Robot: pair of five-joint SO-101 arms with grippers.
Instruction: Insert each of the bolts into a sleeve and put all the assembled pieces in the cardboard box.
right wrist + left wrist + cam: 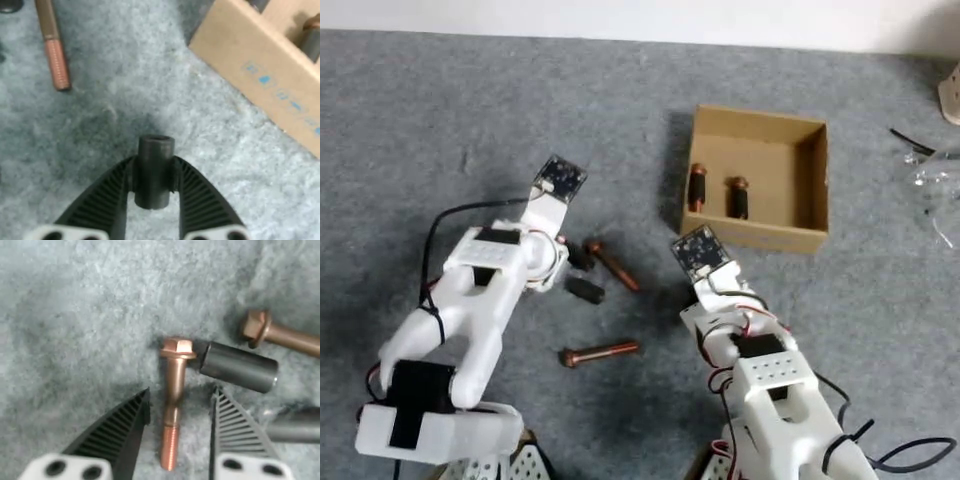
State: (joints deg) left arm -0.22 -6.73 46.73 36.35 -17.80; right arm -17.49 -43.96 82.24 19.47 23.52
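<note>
Grey carpet [470,110] covers the table. Right of centre in the upper half of the high view sits the box [752,233], with two assembled pieces [697,187] lying side by side inside it. In the left wrist view the left gripper [181,390] has its fingers apart, one on each side of a bolt [175,380] that lies flat on the carpet. A loose sleeve [239,367] lies just beside that bolt's head, and a second bolt [280,334] lies at the upper right of that frame. The right gripper [153,161] is clamped on a sleeve [156,147] above the carpet, near the box's lower left corner in the high view.
</note>
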